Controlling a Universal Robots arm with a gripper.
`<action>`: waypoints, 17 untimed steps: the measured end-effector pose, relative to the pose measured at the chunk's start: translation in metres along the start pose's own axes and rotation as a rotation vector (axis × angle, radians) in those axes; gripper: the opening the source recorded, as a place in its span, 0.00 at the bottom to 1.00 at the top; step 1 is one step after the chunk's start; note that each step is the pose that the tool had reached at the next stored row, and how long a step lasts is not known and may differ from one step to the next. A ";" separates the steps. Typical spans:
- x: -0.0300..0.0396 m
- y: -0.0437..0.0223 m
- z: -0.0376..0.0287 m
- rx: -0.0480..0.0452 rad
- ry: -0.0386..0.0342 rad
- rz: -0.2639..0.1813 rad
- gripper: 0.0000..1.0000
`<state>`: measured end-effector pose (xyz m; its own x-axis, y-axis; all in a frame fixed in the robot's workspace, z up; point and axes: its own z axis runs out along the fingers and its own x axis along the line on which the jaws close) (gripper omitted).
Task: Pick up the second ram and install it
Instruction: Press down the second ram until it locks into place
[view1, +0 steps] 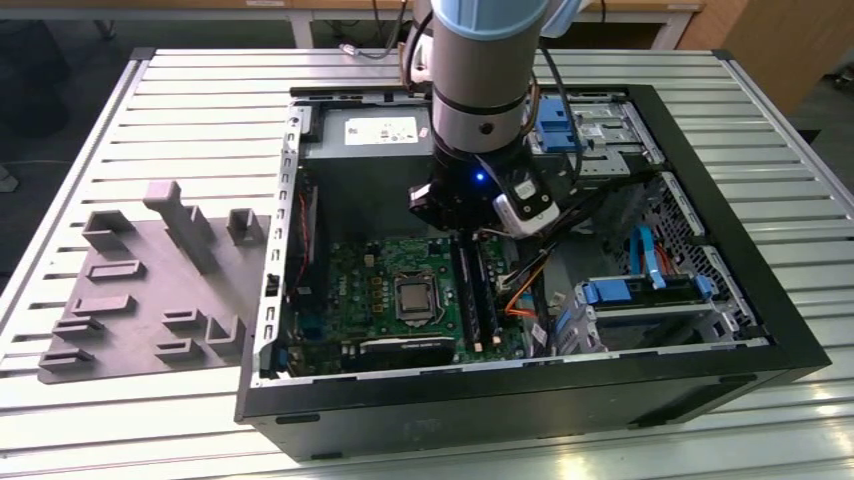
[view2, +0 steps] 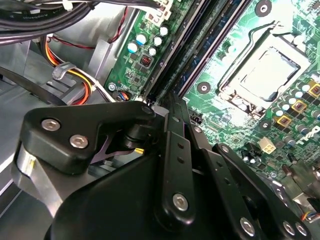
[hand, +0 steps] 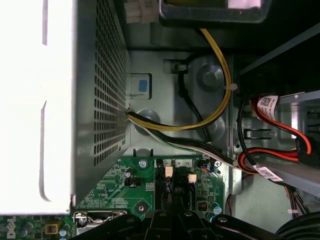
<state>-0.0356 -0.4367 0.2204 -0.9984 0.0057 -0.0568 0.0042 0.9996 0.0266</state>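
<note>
- tool (view1: 470, 232) is lowered inside the open computer case (view1: 747, 330), directly above the memory slots (view1: 477, 290) on the green motherboard (view1: 387, 300).
- in the second wrist view the tool's black linkage (view2: 172, 165) is drawn together into a narrow line at the near end of the slots (view2: 192, 55); whether the tips clamp anything cannot be told.
- the second ram (view1: 466, 285) appears in the exterior view as a long dark strip standing on edge in the slot area, just below the tool and beside the processor socket (view1: 416, 298); whether it is fully seated cannot be told.
- in the second wrist view the long dark slots run away from the tool, with the silver processor socket (view2: 265, 75) on the board next to them.
- in the first wrist view the black tool parts (hand: 172, 225) sit at the board's edge, with yellow and black cables (hand: 210, 100) and the perforated metal housing (hand: 107, 85) beyond.
- the case lies on its side, open face upward, on the slatted metal tabletop (view1: 174, 110), nearer the tabletop's edge at the exterior view's right.
- a grey plastic tray (view1: 147, 290) with raised blocks lies on the tabletop beside the case, toward the edge at the exterior view's left.
- blue drive brackets (view1: 627, 292) and orange cables (view1: 523, 300) occupy the case's side at the exterior view's right.
- the arm's grey and light-blue column (view1: 483, 70) rises from the tool out of the case.
</note>
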 end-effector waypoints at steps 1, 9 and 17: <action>0.0000 0.0000 0.0000 0.0001 0.0000 0.000 0.11; 0.0001 0.0000 0.0021 -0.0001 0.0000 0.000 0.11; 0.0003 -0.0001 0.0047 0.0002 0.0001 0.000 0.11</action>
<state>-0.0356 -0.4367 0.2157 -0.9984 0.0058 -0.0567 0.0043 0.9996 0.0264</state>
